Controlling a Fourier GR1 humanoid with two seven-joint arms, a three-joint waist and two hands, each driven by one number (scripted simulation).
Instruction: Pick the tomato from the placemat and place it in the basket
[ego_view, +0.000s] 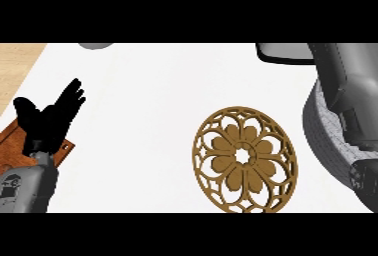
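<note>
Meanwhile left hand (50, 116) rests open; right hand's (364, 176) state is unclear over the basket (319, 131).

left hand (46, 120) open, resting | placemat (245, 159) bare | basket (325, 145) right

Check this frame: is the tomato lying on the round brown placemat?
No: the placemat shows only its own cut-out flower pattern, and no tomato is visible on it.

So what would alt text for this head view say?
The right robot arm passes over a grey basket at right, beside a round brown lattice placemat on the white counter. The left robot hand rests open at left.
</note>
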